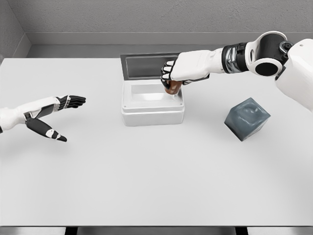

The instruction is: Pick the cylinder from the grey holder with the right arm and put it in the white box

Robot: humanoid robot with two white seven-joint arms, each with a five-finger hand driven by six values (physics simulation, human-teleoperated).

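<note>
My right hand reaches in from the upper right and hovers over the right side of the white box. Its fingers are curled around a brown cylinder, whose lower end pokes out beneath the hand, just above the box's inner cavity. The box lies open with its dark lid tilted up behind it. The grey holder sits on the table to the right of the box, tilted on a corner, with nothing in it. My left hand rests at the left with its fingers spread, holding nothing.
The white table stretches wide in front of the box. A grey wall runs along the back edge.
</note>
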